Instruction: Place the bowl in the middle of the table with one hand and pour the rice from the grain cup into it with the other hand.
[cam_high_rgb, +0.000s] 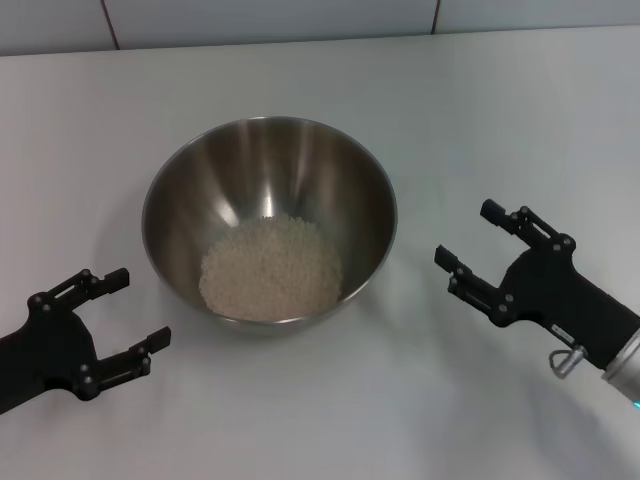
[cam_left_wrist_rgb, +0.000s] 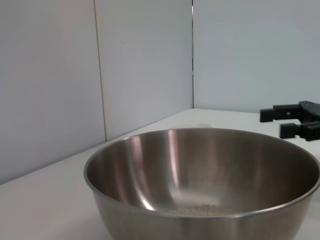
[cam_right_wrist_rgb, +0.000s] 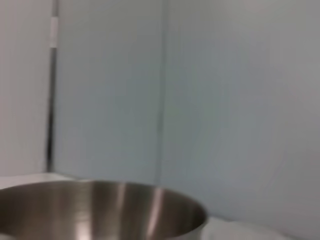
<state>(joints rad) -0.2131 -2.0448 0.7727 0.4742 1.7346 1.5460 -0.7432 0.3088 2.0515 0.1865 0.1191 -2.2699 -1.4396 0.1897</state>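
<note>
Black claws are spread wide and empty — left claw (cam_high_rgb: 138, 309) and right claw (cam_high_rgb: 462, 236) are held low beside the bowl (cam_high_rgb: 268, 150).
Steel bowl is set mid-counter (cam_high_rgb: 420, 410) between them — rice (cam_high_rgb: 270, 268) is heaped inside.

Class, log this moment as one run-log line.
bowl: mid-table | rice: in bowl | left gripper: open, empty | right gripper: open, empty
</note>
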